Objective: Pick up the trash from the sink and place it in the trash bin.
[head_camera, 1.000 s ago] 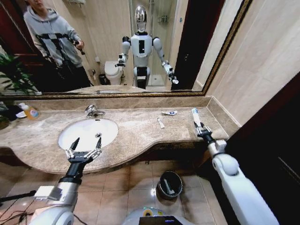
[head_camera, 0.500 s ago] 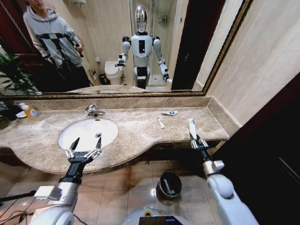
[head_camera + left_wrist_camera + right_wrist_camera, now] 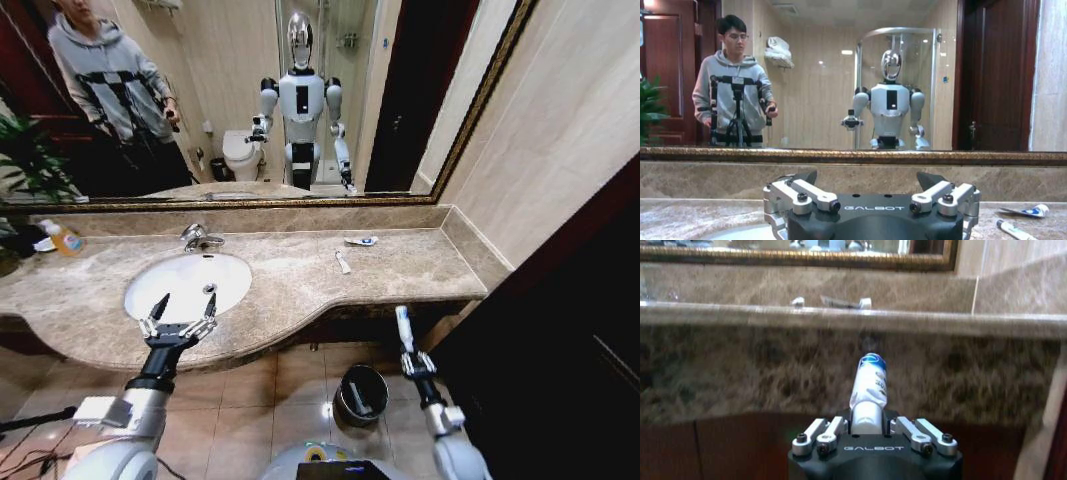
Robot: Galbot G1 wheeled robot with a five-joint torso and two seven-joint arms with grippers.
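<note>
My right gripper (image 3: pixel 412 360) is shut on a white tube of trash (image 3: pixel 403 326) with blue markings, held about level below the counter's front edge, just right of the trash bin (image 3: pixel 360 392) on the floor. In the right wrist view the tube (image 3: pixel 869 385) sticks out from the shut gripper (image 3: pixel 867 427) in front of the marble counter face. Two more pieces of trash lie on the counter: a small tube (image 3: pixel 343 262) and a sachet (image 3: pixel 361 241). My left gripper (image 3: pixel 178 318) hangs open over the front rim of the white sink (image 3: pixel 188 283), holding nothing (image 3: pixel 867 177).
A chrome faucet (image 3: pixel 198 237) stands behind the basin. A yellow-orange bottle (image 3: pixel 65 237) sits at the counter's far left beside a plant. The bin stands on tiled floor under the counter's curved edge. A dark wall panel closes off the right side.
My right arm has carried the tube from the counter's right end down below the counter edge, beside the bin. The left arm has not moved.
</note>
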